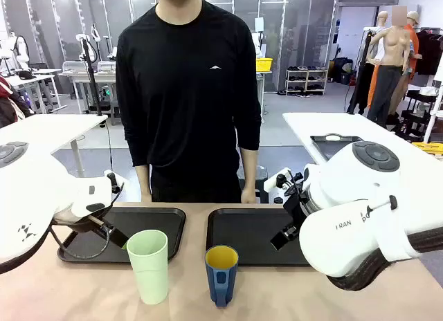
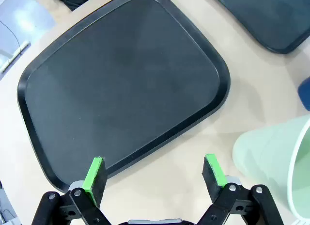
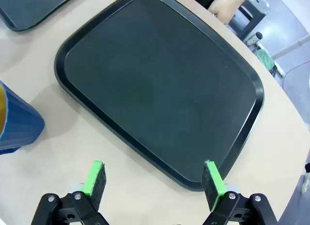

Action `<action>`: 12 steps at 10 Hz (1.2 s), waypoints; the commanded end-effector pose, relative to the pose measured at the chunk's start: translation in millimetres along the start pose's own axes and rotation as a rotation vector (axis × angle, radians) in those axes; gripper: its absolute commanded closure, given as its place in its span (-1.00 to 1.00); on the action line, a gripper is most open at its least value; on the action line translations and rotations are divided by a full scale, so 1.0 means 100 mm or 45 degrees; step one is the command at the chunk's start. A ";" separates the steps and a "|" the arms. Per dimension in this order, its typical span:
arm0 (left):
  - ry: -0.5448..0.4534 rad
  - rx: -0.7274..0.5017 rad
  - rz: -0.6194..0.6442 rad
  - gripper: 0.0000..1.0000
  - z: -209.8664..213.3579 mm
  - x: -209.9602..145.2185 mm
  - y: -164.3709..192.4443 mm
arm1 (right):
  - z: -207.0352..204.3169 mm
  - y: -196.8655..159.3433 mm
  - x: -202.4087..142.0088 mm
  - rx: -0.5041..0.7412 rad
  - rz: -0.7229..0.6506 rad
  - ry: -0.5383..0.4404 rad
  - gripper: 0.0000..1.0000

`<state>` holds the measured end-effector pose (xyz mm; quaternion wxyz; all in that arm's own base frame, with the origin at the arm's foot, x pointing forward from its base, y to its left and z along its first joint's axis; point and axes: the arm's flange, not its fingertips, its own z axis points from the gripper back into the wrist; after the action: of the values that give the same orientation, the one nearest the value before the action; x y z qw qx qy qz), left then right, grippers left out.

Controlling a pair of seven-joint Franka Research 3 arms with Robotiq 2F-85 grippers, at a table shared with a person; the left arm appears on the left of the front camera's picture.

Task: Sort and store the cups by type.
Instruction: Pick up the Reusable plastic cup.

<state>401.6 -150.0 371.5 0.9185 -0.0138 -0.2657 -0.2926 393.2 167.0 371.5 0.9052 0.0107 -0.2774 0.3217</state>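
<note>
near table edge, my side: mint-green tumbler (image 1: 148,264), upright, just in front of left tray (image 1: 156,221); dark blue cup (image 1: 221,274), yellow inside, upright, just in front of right tray (image 1: 249,231). i judge one tray per type, each cup staged by its own. left gripper (image 2: 154,161): jaws spread, empty, hovering at left tray's rim beside tumbler. right gripper (image 3: 154,164): spread, empty, at right tray's rim.

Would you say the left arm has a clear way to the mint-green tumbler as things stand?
Probably yes: the left gripper is open near the left tray, and the mint-green tumbler stands close beside it, nothing between.
</note>
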 end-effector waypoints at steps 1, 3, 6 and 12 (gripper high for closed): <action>0.000 0.000 0.000 -1.00 0.00 0.00 0.00 | 0.00 0.00 0.00 0.000 0.000 0.000 -1.00; 0.000 0.000 0.000 -1.00 0.00 0.00 0.00 | 0.00 0.00 0.00 0.000 0.000 0.000 -1.00; 0.000 0.000 0.000 -1.00 0.00 0.00 0.00 | 0.00 0.00 0.00 0.000 0.000 0.000 -1.00; 0.000 0.000 0.000 -1.00 0.00 0.00 0.00 | 0.00 0.00 0.00 0.000 0.000 0.000 -1.00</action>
<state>401.4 -150.3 371.5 0.9183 -0.0137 -0.2657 -0.2930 393.2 167.1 371.5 0.9049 0.0102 -0.2774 0.3226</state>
